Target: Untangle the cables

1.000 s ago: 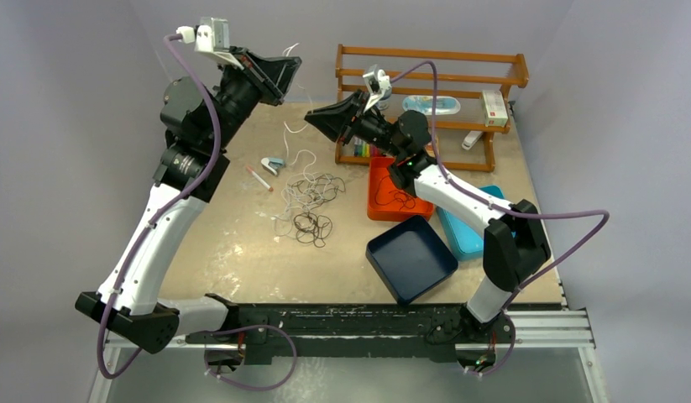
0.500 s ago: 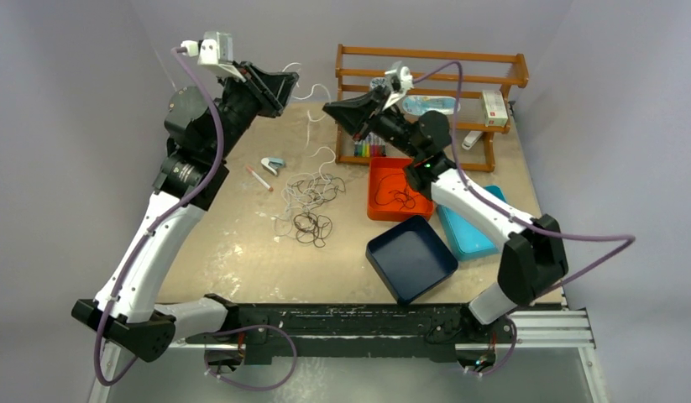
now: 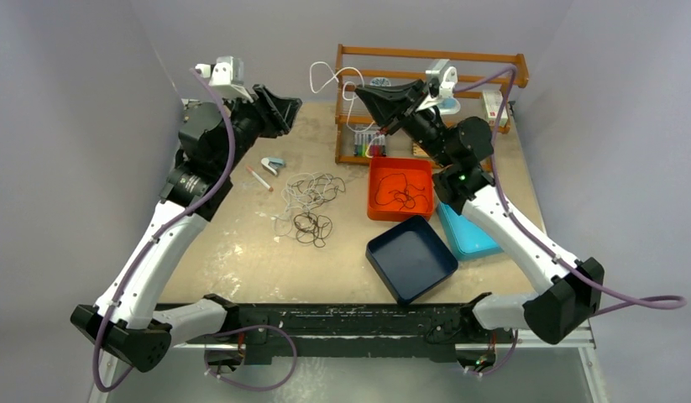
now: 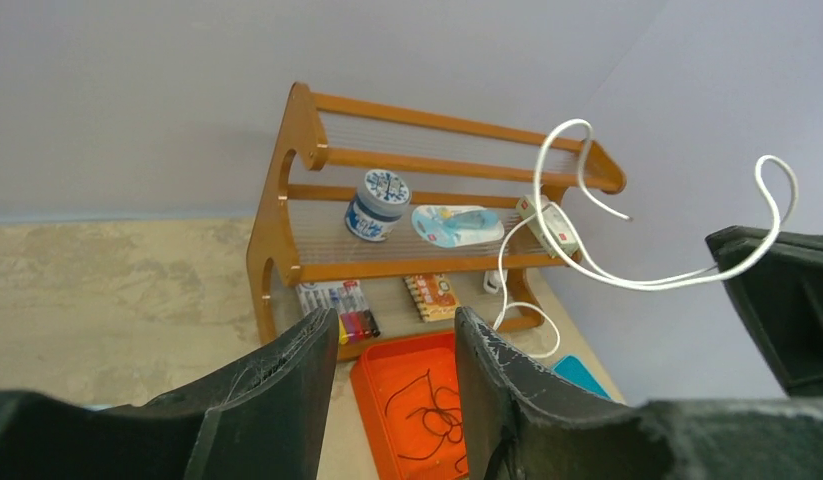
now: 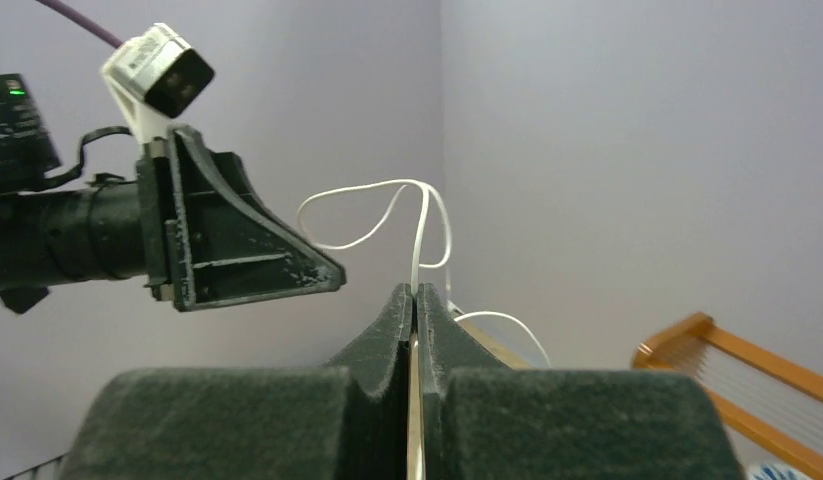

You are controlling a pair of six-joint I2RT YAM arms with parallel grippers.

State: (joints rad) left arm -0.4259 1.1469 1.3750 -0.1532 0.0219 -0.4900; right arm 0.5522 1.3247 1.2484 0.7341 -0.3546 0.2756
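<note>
Two robot arms reach over a beige speckled worktop (image 3: pixel 232 243). At left, the left arm's fingers (image 3: pixel 285 107) hang high above the worktop's far edge, parted by a moderate gap and holding nothing. Just right of them and nearer the camera, a loose heap of tangled cables (image 3: pixel 308 195) lies on the worktop, pale strands at the back and a dark coil on its near side. Farther back, a thin white cable (image 5: pixel 415 262) curls in open loops in the air, pinched between the right arm's fingers (image 3: pixel 369 92), which are pressed tight together in front of a brown wooden rack (image 3: pixel 426 54). To the right, one dark cable (image 3: pixel 400 191) lies curled inside a shallow orange tray (image 3: pixel 373 189), apart from the heap.
</note>
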